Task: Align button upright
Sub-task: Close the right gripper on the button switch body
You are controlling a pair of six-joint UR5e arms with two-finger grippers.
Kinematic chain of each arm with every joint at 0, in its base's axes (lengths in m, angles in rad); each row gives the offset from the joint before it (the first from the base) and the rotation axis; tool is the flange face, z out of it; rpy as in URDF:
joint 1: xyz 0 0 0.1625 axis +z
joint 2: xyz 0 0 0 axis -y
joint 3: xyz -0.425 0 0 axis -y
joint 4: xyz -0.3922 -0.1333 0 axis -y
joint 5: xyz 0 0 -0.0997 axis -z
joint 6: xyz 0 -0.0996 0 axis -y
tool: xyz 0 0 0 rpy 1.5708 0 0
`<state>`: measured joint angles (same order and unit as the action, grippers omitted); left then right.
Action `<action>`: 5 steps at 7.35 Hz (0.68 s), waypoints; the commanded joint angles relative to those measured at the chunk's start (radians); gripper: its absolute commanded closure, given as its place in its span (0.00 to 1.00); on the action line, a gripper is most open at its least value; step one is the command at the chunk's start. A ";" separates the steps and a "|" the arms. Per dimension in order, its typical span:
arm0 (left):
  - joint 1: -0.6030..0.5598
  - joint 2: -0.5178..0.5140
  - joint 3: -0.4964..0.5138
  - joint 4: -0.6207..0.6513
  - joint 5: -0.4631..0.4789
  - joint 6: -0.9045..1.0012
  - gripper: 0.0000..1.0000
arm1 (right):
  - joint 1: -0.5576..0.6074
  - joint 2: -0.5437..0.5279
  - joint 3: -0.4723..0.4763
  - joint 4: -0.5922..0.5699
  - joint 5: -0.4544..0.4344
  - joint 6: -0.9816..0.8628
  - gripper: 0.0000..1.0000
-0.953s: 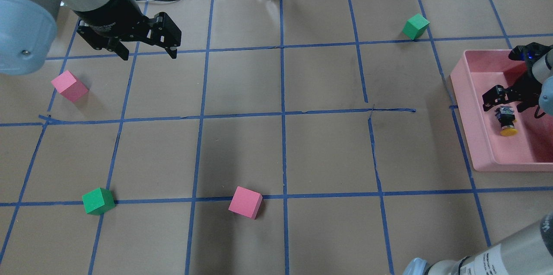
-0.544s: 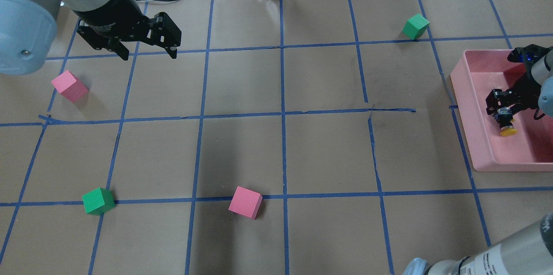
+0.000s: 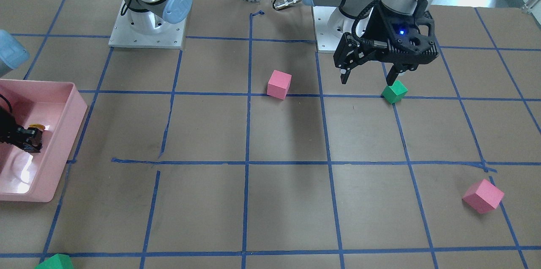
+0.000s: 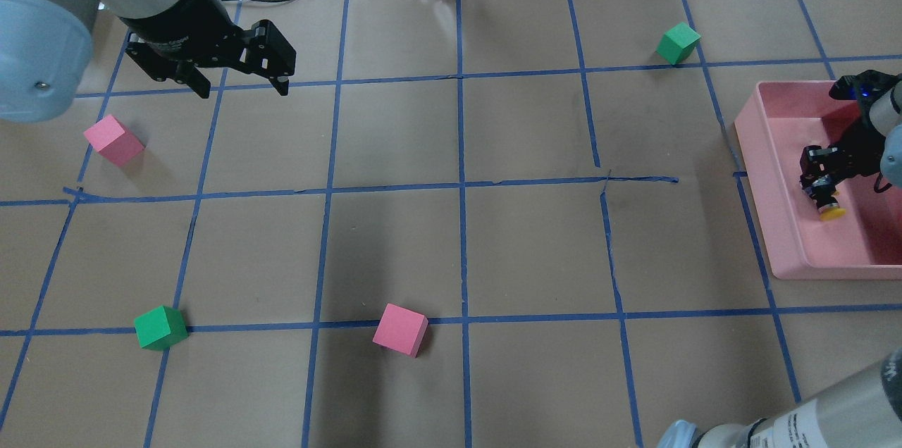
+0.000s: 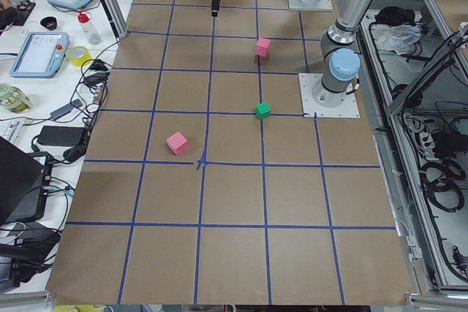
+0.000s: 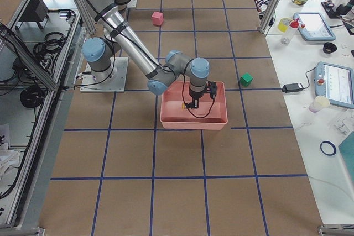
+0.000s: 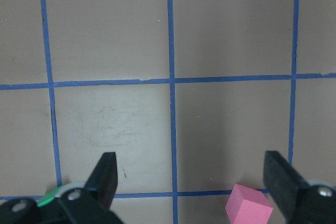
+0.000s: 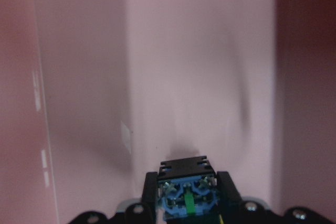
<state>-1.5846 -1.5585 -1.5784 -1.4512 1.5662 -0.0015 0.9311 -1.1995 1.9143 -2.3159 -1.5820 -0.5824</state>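
Observation:
The button (image 4: 829, 207) lies on its side in the pink tray (image 4: 757, 152), yellow cap toward the robot. My right gripper (image 4: 817, 177) is shut on its base end. In the right wrist view the base block (image 8: 186, 195) sits between the two fingers (image 8: 230, 190), over the tray floor. The front view shows the right gripper (image 3: 30, 140) with the yellow cap (image 3: 36, 126) just past it. My left gripper (image 4: 243, 89) is open and empty, above the table at the far left; it also shows in the left wrist view (image 7: 191, 182).
Two pink cubes (image 4: 113, 140) (image 4: 400, 330) and two green cubes (image 4: 161, 327) (image 4: 678, 43) lie on the brown paper with its blue tape grid. The tray stands at the right edge. Cables and tape rolls lie beyond the far edge.
The right gripper's fingers were spread over the button a second ago; they have closed on its base end. The left arm has not moved.

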 commanded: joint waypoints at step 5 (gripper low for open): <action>0.000 0.000 0.000 0.000 0.000 0.000 0.00 | 0.064 -0.178 -0.228 0.428 -0.020 -0.016 0.98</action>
<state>-1.5847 -1.5585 -1.5785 -1.4511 1.5662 -0.0015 0.9605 -1.3546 1.7599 -2.0108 -1.6037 -0.5973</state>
